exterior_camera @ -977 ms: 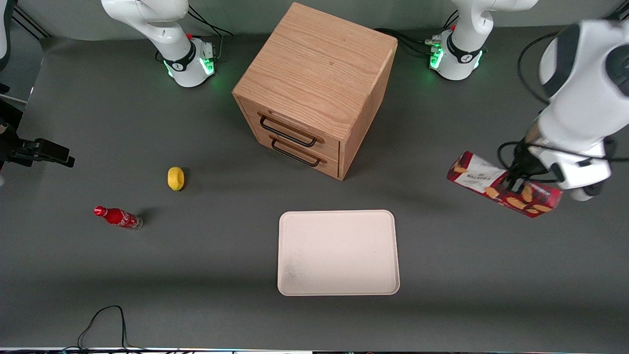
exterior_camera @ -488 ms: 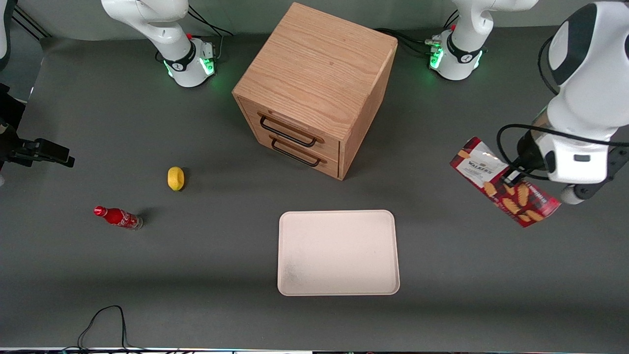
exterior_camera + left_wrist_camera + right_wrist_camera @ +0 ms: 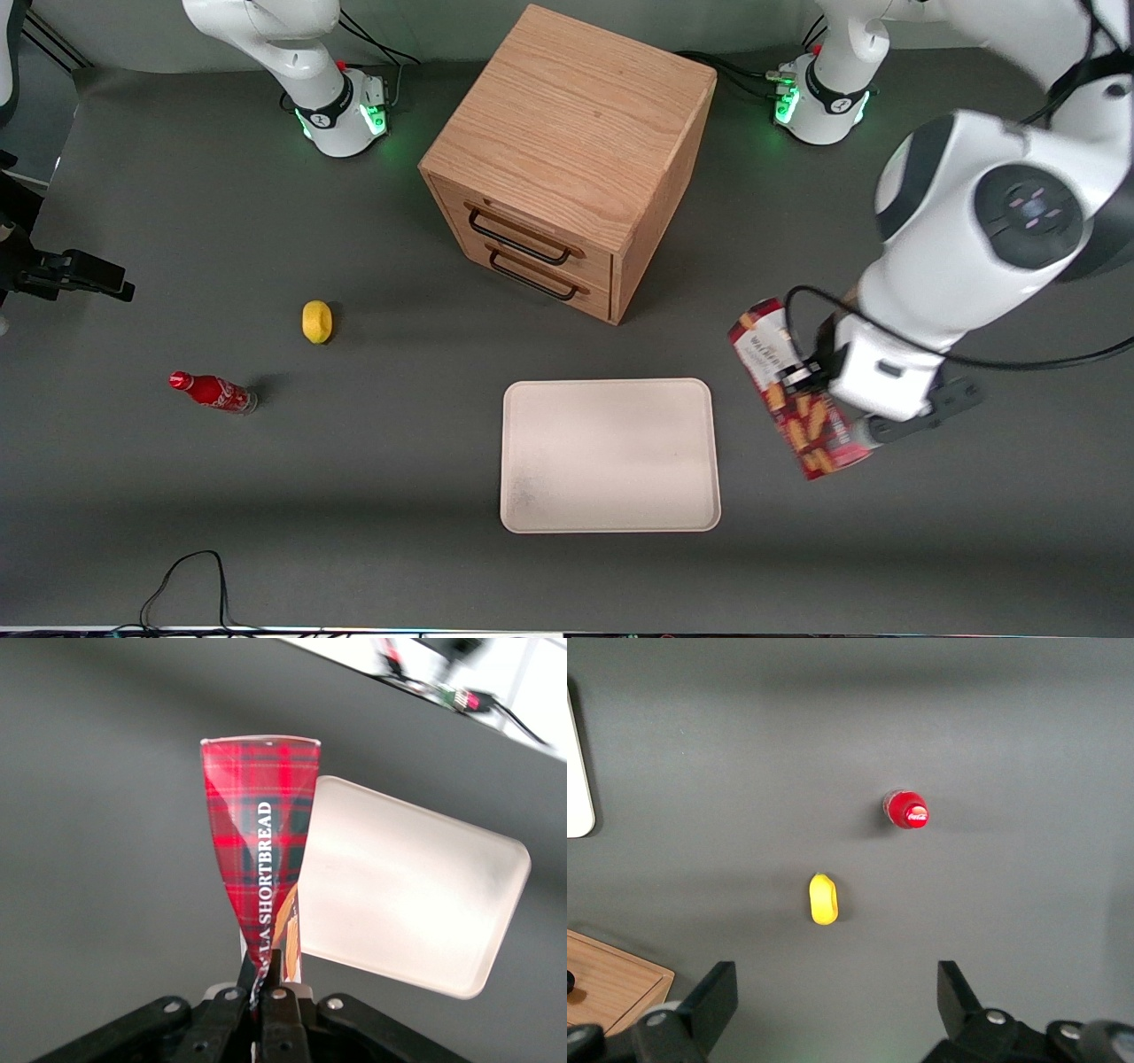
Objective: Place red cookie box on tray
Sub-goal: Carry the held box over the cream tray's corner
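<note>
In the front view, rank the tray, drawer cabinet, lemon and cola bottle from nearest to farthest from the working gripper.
The gripper is shut on the red cookie box, held above the table.
1. Tray: beside the box, toward the parked arm's end.
2. Drawer cabinet: mid-table, farther from the camera.
3. Lemon: toward the parked arm's end.
4. Cola bottle: farthest toward that end.

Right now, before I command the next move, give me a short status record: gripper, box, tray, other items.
gripper: shut on the red cookie box, in the air beside the tray toward the working arm's end of the table
red cookie box: held clear of the table, tilted, not yet over the tray
tray: bare, flat on the table, nearer the front camera than the wooden drawer cabinet
wooden drawer cabinet: both drawers shut
lemon: on the table toward the parked arm's end
cola bottle: lying near the lemon, nearer the front camera
</note>
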`<control>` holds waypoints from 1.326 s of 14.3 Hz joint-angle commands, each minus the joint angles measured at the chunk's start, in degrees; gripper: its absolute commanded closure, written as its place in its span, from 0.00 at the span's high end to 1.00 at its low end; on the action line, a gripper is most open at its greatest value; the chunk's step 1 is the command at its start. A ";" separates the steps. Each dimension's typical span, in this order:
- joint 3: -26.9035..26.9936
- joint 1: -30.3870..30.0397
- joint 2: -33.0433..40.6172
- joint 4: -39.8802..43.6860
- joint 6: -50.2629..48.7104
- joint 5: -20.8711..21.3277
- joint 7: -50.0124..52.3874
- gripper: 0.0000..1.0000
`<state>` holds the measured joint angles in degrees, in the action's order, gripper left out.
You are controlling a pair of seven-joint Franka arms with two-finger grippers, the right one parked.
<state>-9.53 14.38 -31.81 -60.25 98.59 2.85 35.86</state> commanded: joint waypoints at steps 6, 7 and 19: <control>0.48 4.95 -4.75 6.11 -0.95 2.69 -21.62 0.00; 0.48 4.95 -6.06 6.02 -1.03 2.69 -21.53 0.00; 0.92 4.86 -20.57 0.75 14.60 2.77 -15.12 0.00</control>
<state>-9.17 18.77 -52.33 -58.47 110.97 4.90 18.70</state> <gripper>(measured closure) 0.974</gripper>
